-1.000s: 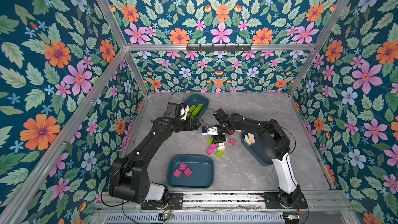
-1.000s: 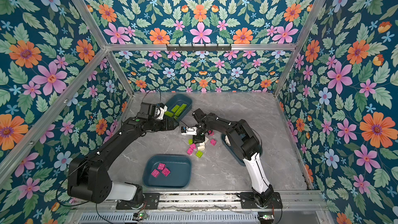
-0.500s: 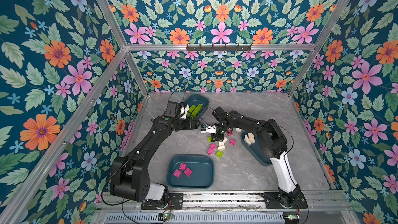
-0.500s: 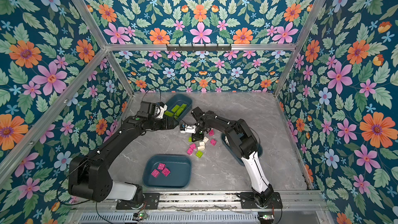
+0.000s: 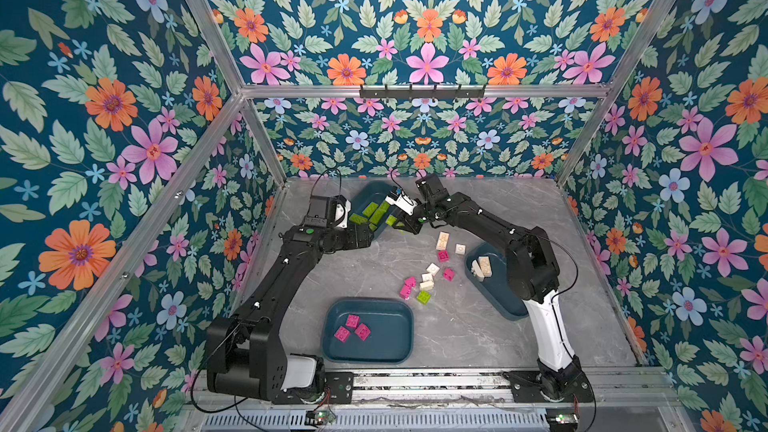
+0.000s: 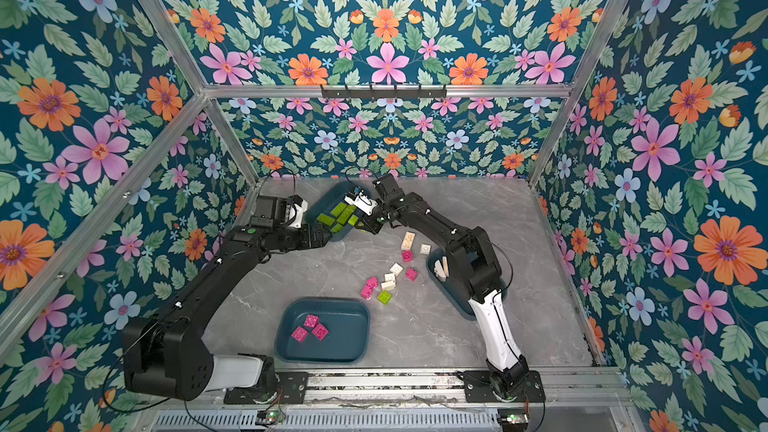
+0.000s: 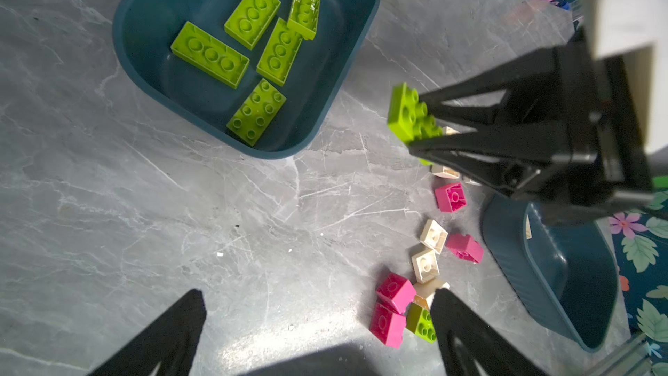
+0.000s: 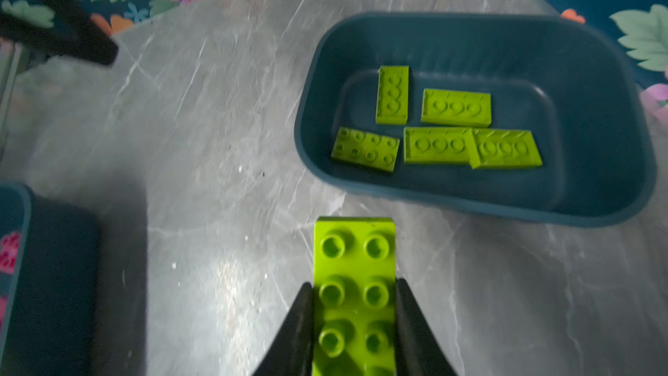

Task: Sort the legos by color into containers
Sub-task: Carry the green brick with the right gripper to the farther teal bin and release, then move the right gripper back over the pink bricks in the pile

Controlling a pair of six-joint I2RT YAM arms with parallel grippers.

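Right end effector is clamped on a lime green rectangular studded plastic brick, its black fingers pressing the long sides. Both wrist views show this grip plainly: in the right one, studs face the camera and the front end juts past the fingertips. Both top views give just a hint of green there.

The left wrist view adds that this brick is held clear above the grey marbled bench, just beside the far dark teal rounded plastic bin and short of its rim, not over it. That view also shows the left end effector spread wide apart with nothing between its fingers; in both top views those fingers are hard to make out against the dark arm.

Five lime green rectangular bricks lie flat in the far bin. The near teal bin holds three magenta square bricks. The right-hand teal bin holds cream bricks, partly hidden by the right arm. Between the bins a loose scatter of cream, magenta and one green brick lies on the bench
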